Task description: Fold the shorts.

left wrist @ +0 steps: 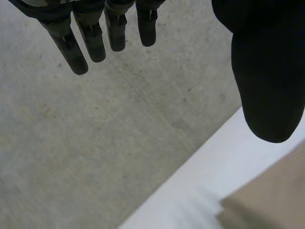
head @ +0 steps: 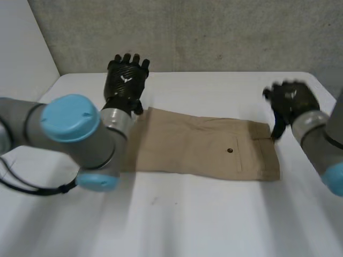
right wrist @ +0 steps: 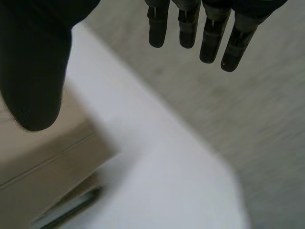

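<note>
The tan shorts point(head: 203, 144) lie flat on the white table point(head: 177, 214), folded lengthwise into a long strip, with a buttoned back pocket point(head: 230, 151) and the waistband toward the right. My left hand point(head: 126, 79) hovers above the strip's far left corner, fingers point(left wrist: 90, 40) straight and empty; a corner of the shorts point(left wrist: 271, 195) lies below its thumb. My right hand point(head: 292, 100) hangs by the far right waistband corner, fingers point(right wrist: 209, 33) straight, holding nothing; the waistband point(right wrist: 43, 171) lies beneath its thumb.
A grey concrete wall stands beyond the table's far edge. The table's far right corner point(right wrist: 209, 191) is near my right hand. Bare tabletop spreads in front of the shorts.
</note>
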Motion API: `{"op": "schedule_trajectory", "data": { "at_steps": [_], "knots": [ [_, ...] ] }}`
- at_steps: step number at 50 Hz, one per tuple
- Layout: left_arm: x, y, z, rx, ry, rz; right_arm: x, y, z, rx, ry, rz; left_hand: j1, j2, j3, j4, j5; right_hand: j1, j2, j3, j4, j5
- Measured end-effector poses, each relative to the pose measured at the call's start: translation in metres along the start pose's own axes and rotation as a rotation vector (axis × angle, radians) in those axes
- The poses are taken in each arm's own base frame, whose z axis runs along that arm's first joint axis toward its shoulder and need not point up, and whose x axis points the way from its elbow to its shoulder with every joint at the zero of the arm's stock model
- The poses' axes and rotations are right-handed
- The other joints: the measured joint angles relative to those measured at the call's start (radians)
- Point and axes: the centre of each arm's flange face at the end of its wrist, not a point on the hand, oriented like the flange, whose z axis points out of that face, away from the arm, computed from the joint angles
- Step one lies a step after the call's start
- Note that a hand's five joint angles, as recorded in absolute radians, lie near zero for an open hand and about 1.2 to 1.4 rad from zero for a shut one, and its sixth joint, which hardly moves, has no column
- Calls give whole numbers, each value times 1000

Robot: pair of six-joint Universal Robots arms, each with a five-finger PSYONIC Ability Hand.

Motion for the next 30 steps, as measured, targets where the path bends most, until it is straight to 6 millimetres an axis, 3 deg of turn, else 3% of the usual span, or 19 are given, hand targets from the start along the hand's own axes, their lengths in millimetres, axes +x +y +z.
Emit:
{"op": "schedule_trajectory", "data": {
  "at_steps": [3,6,13,20,21,23,30],
  "knots": [
    [-4,-4,-19,-31,22,-53,-5,18,-13,-105,-89,51,0,0,0,0,0,0,9,12,0,13],
    [-4,1,-40,-88,64,-93,-14,39,-21,-174,-159,96,0,0,0,0,0,125,152,158,147,138],
    [1,17,-65,-178,117,-120,-28,70,-19,-173,-185,124,0,0,0,0,0,261,316,316,308,280],
    [0,25,-68,-205,118,-118,-34,87,-6,-157,-170,117,0,0,0,0,0,432,522,518,509,476],
    [0,27,-67,-210,115,-116,-34,94,-1,-161,-158,109,0,0,0,0,0,617,827,825,819,754],
    [-1,28,-66,-211,112,-115,-29,98,2,-169,-138,96,0,0,0,0,0,643,929,911,921,839],
    [-3,25,-67,-206,106,-113,3,90,-3,-166,-17,-5,0,0,0,0,0,680,944,950,952,882]
  ]
}}
